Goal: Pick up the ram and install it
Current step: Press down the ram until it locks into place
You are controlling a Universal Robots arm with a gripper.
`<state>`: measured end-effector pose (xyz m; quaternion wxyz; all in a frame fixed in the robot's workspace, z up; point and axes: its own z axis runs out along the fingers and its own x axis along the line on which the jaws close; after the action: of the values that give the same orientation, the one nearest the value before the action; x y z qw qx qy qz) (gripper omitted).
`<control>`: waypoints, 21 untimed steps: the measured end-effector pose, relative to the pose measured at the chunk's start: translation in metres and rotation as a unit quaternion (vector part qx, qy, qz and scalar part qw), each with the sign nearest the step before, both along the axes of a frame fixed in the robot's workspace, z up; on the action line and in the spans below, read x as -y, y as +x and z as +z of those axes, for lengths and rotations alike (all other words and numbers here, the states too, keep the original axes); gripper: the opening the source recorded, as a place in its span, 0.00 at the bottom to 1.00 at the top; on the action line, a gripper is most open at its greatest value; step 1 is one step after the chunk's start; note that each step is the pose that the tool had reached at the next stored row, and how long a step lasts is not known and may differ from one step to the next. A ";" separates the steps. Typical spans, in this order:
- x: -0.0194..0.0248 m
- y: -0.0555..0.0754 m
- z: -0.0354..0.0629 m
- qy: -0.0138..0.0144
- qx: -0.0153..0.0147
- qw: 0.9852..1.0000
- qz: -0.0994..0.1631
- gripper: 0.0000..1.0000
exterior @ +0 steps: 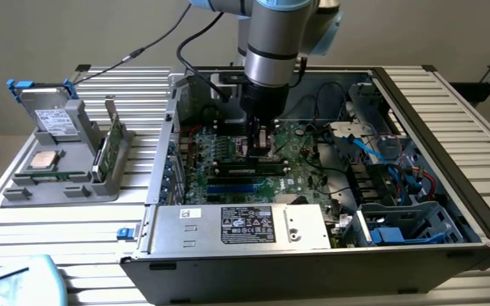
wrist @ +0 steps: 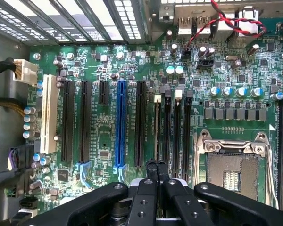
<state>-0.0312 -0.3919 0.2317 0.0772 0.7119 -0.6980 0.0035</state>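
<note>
Because the grey robot arm (exterior: pixel 270 38) stands straight over the open black computer case (exterior: pixel 449 108), the exterior view hides the jaws' tips. There the ram (exterior: pixel 247 169) reads as a dark, long, narrow stick lying across the green motherboard at the case's centre, directly beneath the jaws. The wrist view shows the black fingertips (wrist: pixel 152 165) clenched together with no gap, over one end of the ram (wrist: pixel 156 132). The ram appears edge-on as a thin brownish line standing in a black slot, between the long blue slot (wrist: pixel 120 122) and the square metal processor socket (wrist: pixel 228 172). Whether the tips touch its edge is hard to tell.

The exterior view also gives the slatted metal counter (exterior: pixel 58 223). On it, at nine o'clock from the case, a grey holder (exterior: pixel 58 188) carries a silver hard drive with blue tabs (exterior: pixel 53 118), a small square processor chip (exterior: pixel 43 160) and an upright green board (exterior: pixel 113 143) too small to identify.
</note>
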 end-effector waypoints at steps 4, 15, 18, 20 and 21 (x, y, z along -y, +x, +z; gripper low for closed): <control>0.0005 0.007 0.0052 0.000 -0.002 1.000 0.003 0.10; 0.0008 0.011 0.0067 0.000 -0.003 1.000 0.005 0.10; 0.0008 0.011 0.0067 0.000 -0.003 1.000 0.005 0.10; 0.0008 0.011 0.0067 0.000 -0.003 1.000 0.005 0.10; 0.0008 0.011 0.0067 0.000 -0.003 1.000 0.005 0.10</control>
<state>-0.0201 -0.3928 0.2384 0.0796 0.7152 -0.6944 0.0015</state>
